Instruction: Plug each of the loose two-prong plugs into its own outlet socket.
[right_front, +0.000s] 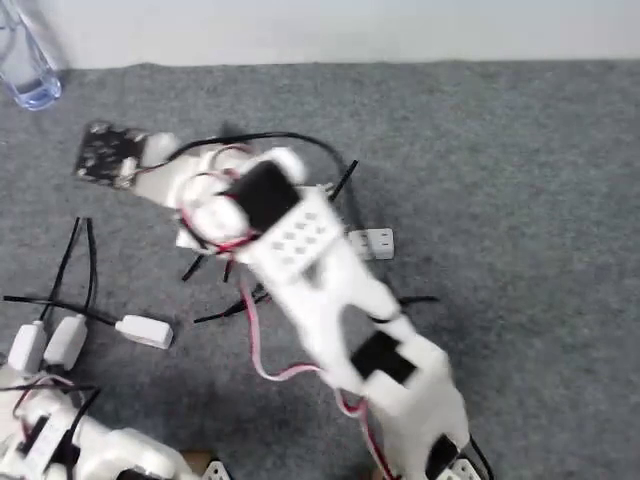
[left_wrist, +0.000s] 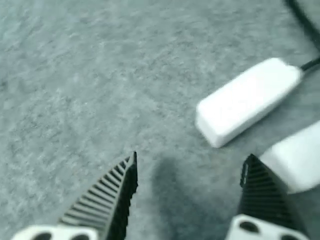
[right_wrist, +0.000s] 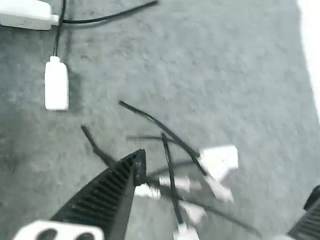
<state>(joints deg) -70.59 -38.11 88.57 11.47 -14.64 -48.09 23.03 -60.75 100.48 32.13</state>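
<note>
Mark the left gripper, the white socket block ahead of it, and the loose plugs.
left gripper (left_wrist: 190, 160): left wrist view, midway between its fingertips.
white socket block (left_wrist: 247, 102): left wrist view, its top face.
loose plugs (right_wrist: 176, 183): right wrist view, one plug mid-bunch.

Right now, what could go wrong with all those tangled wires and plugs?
1. The plugs lie tangled with the black cords below the open right gripper, so it might pinch a cord instead, or drag several plugs along together.
2. One finger of the open left gripper is close beside a white block, so a small move could knock it away.
</note>
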